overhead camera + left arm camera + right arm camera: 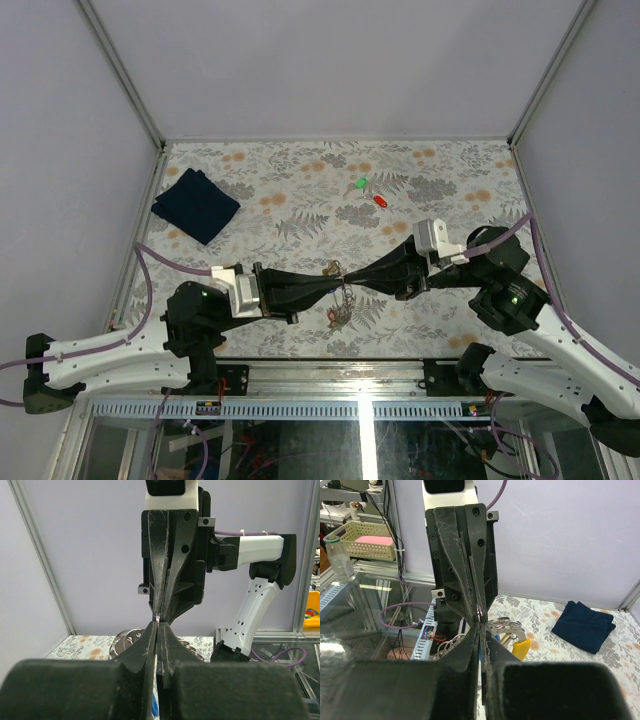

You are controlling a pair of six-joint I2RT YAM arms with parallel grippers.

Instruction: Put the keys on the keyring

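Your bench (pixel 300 165) is wide, and the two arms meet over its near middle. Anything that slips there falls between them, where each wrist view is mostly filled by claw. The cloth (pixel 195 205) lies well apart at the far left and is no threat.

The left claw (pixel 330 284) and the right claw (pixel 356 280) are both pressed together, tip to tip. The ring (pixel 345 296) hangs right at that meeting point. Its chain dangles, and a few keys (pixel 337 316), one with a yellow tag (pixel 520 648), bunch below it. The tips hide the contact, so you cannot tell whether both claws pinch the wire or only one does.

The main risk, as I judge it, is two shut claws sharing one thin wire:
- **Uneven motion:** If the arms pull or twist unequally, the wire may slide out of one pinch, or the ring may spring away.
- **Tip contact:** The tips sit so close that a small drift could knock them together.
- **A dropped ring:** On the flowered pattern it would be hard to spot.

The green key (pixel 361 184) and the red key (pixel 379 200) lie loose on the far side, near each other. To fetch one you must free a claw. That leaves the ring on a single pinch, where it may swing or pivot.
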